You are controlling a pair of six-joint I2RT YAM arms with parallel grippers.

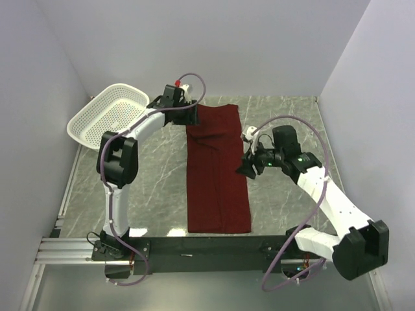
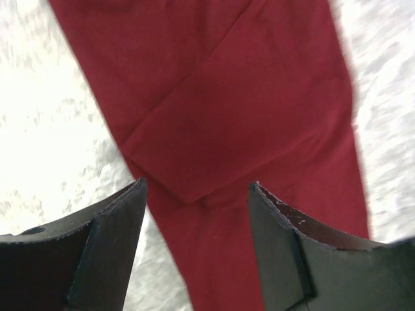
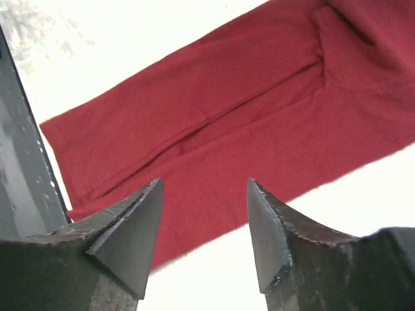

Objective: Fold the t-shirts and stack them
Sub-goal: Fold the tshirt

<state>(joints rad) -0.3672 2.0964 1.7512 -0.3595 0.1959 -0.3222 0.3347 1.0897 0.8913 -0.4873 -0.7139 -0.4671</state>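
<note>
The dark red t-shirt [image 1: 216, 168] lies flat on the marble table, folded into a long narrow strip from the back towards the near edge. My left gripper [image 1: 192, 116] hovers over the strip's far left corner, jaws open; in the left wrist view the t-shirt [image 2: 240, 110] with a folded-in sleeve lies below the gap and nothing is pinched. My right gripper [image 1: 246, 170] is at the strip's right edge, about halfway along, jaws open. The right wrist view has the t-shirt [image 3: 246, 123] beneath the open fingers [image 3: 133, 233], free of them.
A white perforated basket [image 1: 107, 113] stands at the back left, partly off the table's edge. White walls close in on three sides. The black mounting rail [image 1: 207, 246] runs along the near edge, just below the strip's lower end.
</note>
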